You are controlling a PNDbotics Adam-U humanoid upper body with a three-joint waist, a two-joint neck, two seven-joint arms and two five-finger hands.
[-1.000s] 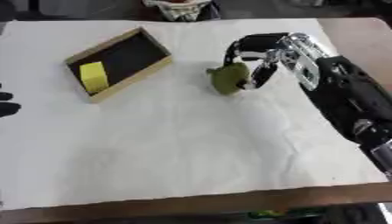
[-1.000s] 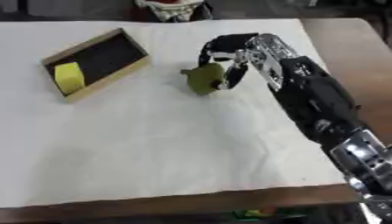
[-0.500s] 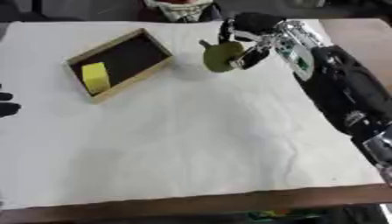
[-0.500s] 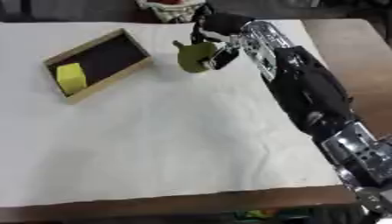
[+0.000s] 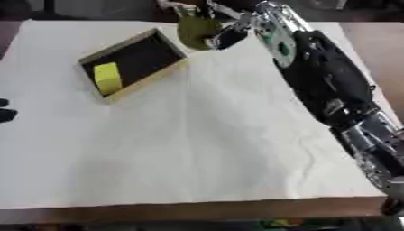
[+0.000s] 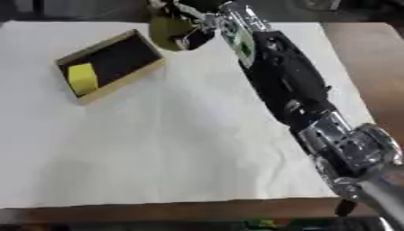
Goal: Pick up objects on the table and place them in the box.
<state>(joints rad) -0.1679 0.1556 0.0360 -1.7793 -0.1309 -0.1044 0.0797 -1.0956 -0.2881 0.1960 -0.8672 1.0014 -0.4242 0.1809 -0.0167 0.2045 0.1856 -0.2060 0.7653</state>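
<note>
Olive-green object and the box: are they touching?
Apart. Left eye view shows the olive-green object held by the right hand beyond the box corner.

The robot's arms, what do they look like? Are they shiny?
The right arm is thick and mostly black, with a green-and-white patch near the wrist and shiny silver joints low down. The right hand is black with silver parts. Only dark fingertips of the left hand peek in at the left edge.
</note>
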